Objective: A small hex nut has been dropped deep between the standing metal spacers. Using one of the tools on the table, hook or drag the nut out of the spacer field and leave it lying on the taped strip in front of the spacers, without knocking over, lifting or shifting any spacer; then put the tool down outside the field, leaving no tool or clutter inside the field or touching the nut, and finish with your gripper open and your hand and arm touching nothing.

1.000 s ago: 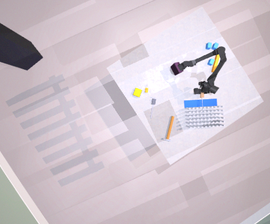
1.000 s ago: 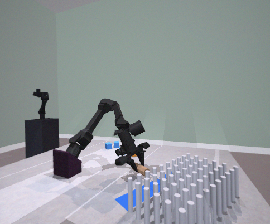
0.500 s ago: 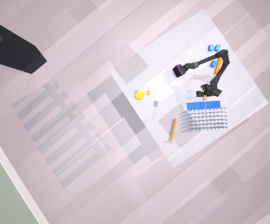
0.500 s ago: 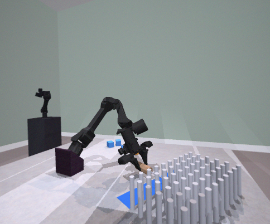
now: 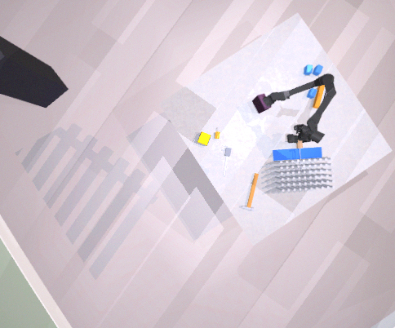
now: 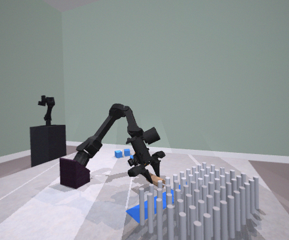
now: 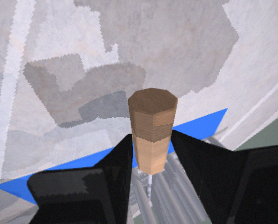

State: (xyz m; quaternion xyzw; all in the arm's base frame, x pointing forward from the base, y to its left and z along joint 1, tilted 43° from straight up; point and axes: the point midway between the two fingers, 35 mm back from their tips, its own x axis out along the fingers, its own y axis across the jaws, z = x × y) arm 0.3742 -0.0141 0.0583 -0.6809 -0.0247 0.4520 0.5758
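My gripper is shut on the wooden handle of a tool. The tool's thin metal shaft runs from the handle over the blue taped strip towards the standing metal spacers. The shaft's far end is hidden among the spacers. The gripper is on the near side of the strip, outside the field. The spacers I can make out stand upright. I cannot make out the hex nut in any view.
An orange-handled tool lies left of the spacers, and a grey-ended thin tool lies farther left. A yellow block and a small orange item lie beyond it. Blue blocks and an orange bar lie near the arm.
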